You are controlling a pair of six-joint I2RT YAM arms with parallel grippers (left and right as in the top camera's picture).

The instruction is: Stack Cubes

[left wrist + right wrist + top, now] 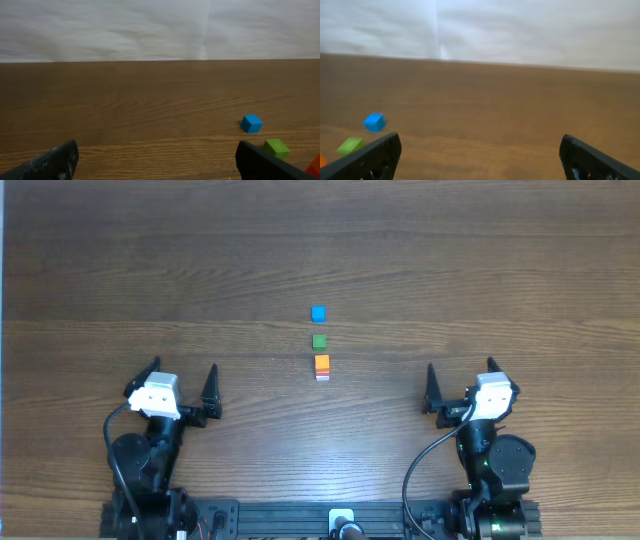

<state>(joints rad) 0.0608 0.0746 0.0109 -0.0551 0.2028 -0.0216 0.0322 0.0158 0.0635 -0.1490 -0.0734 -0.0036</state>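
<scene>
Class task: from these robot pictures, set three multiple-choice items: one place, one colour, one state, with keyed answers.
1. Which cube lies farthest from the arm bases? A) green cube B) orange cube C) blue cube
2. What colour is the row's middle cube? A) green B) yellow C) white
3. How are the left gripper and right gripper? A) both open, empty B) both shut C) one holding a cube
Answers: 1 C, it sits highest in the top view; 2 A, green lies between blue and orange; 3 A, both show spread fingers with nothing between.
</scene>
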